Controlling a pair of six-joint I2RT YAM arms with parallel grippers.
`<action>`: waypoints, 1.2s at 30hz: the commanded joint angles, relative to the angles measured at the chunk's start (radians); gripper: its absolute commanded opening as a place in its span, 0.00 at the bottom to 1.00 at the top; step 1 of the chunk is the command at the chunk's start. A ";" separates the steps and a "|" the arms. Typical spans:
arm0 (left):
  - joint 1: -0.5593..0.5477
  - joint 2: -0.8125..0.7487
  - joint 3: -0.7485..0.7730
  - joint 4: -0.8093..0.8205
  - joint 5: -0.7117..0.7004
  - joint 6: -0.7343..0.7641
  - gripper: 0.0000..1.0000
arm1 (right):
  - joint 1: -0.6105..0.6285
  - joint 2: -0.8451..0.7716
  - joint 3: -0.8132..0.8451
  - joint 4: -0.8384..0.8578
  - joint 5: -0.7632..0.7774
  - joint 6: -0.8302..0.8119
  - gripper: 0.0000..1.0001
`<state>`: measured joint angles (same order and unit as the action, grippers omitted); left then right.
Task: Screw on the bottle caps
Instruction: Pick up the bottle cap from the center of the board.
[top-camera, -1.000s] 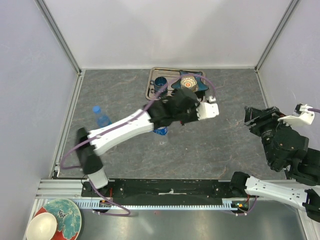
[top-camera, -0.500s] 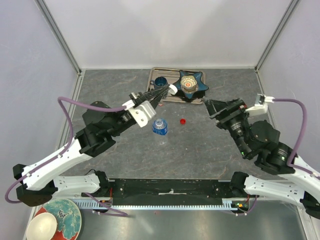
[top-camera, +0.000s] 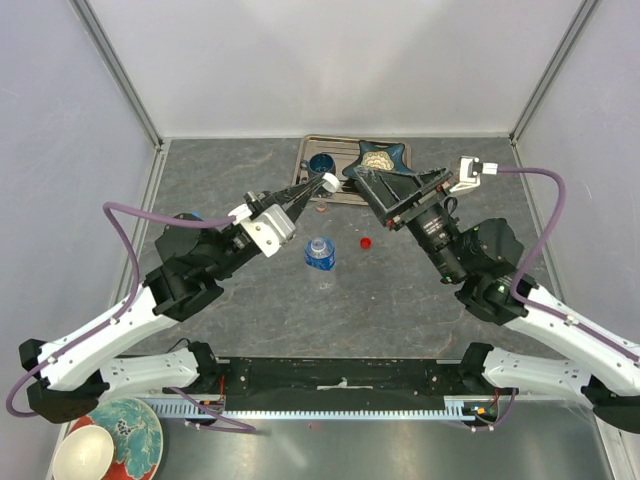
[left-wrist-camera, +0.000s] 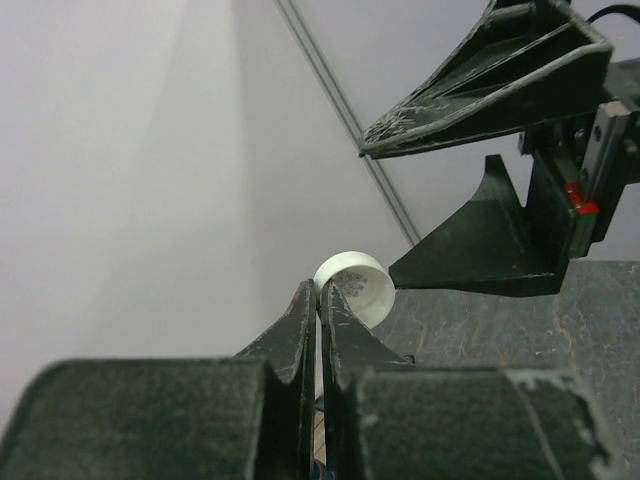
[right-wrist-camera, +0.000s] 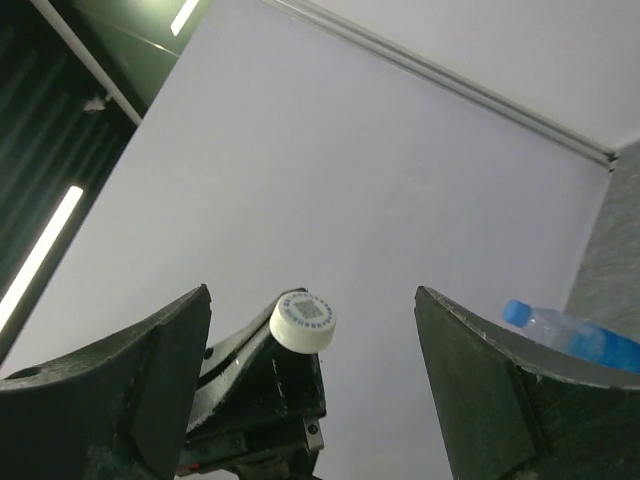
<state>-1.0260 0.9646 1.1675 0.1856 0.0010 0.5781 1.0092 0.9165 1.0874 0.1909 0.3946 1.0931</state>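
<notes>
Above the table, left gripper: pinching white cap at its tips.
Right gripper: spread wide, facing that cap.
Bottle: upright below.

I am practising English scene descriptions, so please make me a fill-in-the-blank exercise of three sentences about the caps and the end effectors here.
1. The pinched cap in the left end effector is ____ in colour.
2. The jaws of the right end effector stand ____.
3. The loose cap on the table, beside the standing bottle, is ____ in colour.
Missing words: white; open; red.
</notes>
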 joint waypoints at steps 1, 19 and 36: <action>0.004 -0.036 -0.034 0.061 -0.006 -0.038 0.02 | -0.049 0.047 -0.037 0.176 -0.161 0.160 0.89; 0.007 -0.033 -0.085 0.057 0.056 0.000 0.02 | -0.112 0.140 -0.047 0.314 -0.365 0.272 0.68; 0.017 -0.020 -0.104 0.083 0.053 0.011 0.02 | -0.124 0.131 -0.058 0.312 -0.392 0.275 0.49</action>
<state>-1.0183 0.9455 1.0740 0.2359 0.0544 0.5747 0.8871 1.0740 1.0233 0.4461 0.0296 1.3579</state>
